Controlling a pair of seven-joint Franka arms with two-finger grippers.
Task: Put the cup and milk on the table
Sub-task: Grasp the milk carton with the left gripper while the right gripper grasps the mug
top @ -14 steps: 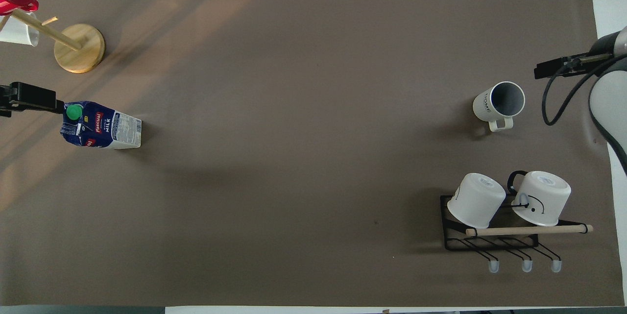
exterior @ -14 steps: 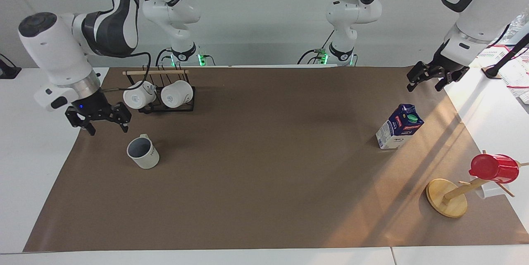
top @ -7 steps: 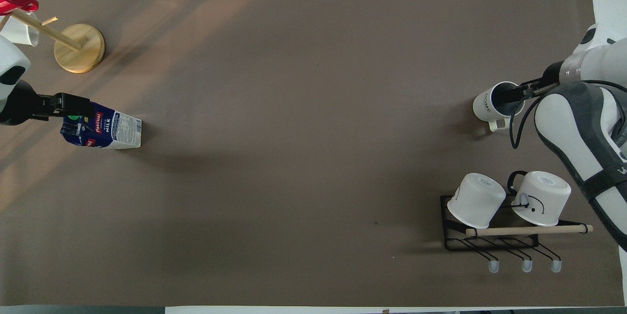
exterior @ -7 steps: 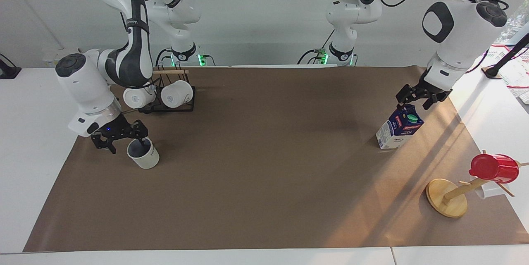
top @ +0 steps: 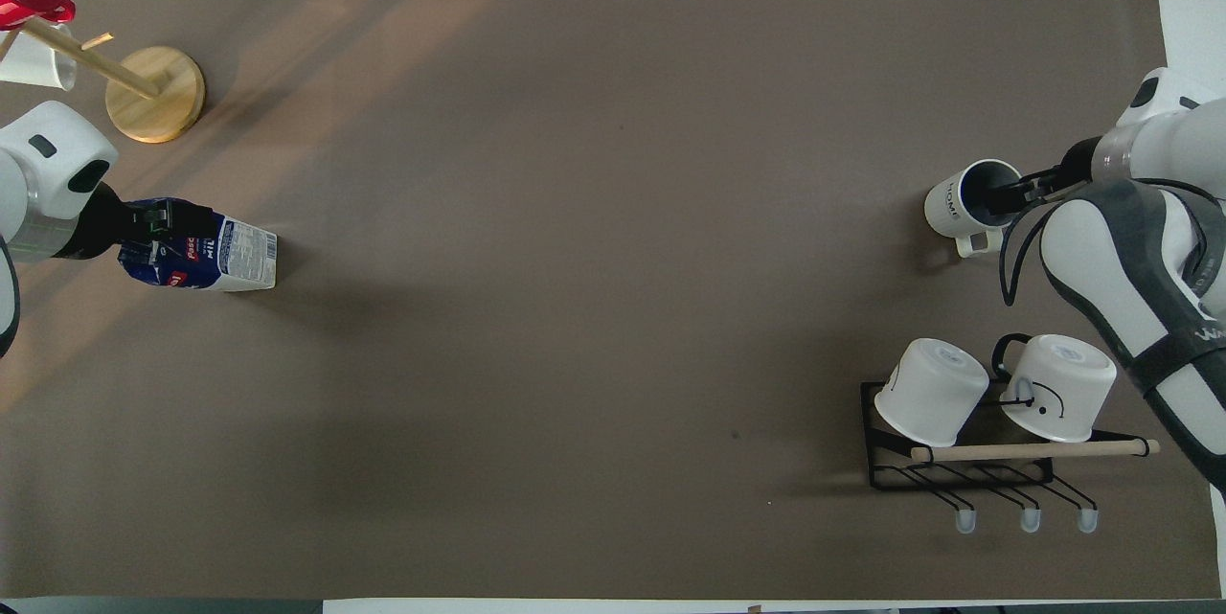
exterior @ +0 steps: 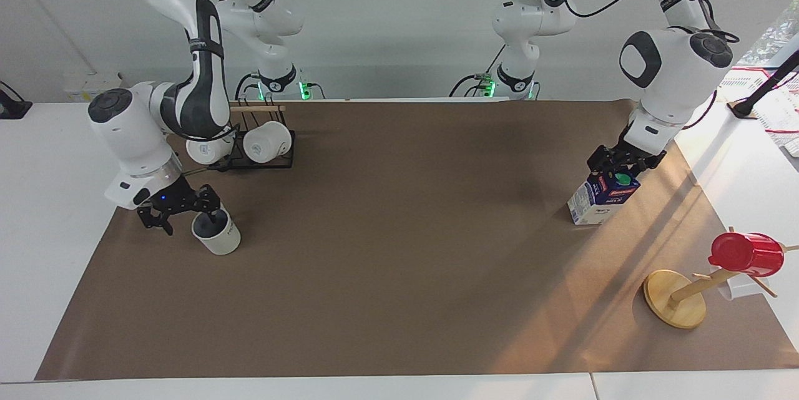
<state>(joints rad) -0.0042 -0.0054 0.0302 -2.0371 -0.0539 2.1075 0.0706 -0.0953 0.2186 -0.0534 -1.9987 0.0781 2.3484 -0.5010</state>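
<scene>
1. White walls and a broad white table frame the scene; a brown paper sheet is laid over the table as the work surface.
2. At the right arm's end, the right gripper is set at the cup. One finger is seen inside the grey-blue bowl and the other outside the wall, with a gap left between them; the rim is straddled but not yet clamped.
3. One second ago this gripper hung above the paper beside the cup; it has since been lowered onto the rim. The cup has not been shifted.
4. Just over the right gripper's wrist, a black wire rack with two white mugs is seen.
5. At the left arm's end, the left gripper is placed over the gable of the milk, which stands on the paper. Whether its fingers are closed on the carton cannot be told.
6. One second ago the left gripper was raised well clear of the milk; it has been brought down around the green cap. Both grasps are judged imminent, so the task is at its pick-up stage.
7. A wooden mug tree carrying a red cup is found close to the left gripper.
8. Legible writing: "HOME" on the cup; a red label and "MIL" on the milk.
</scene>
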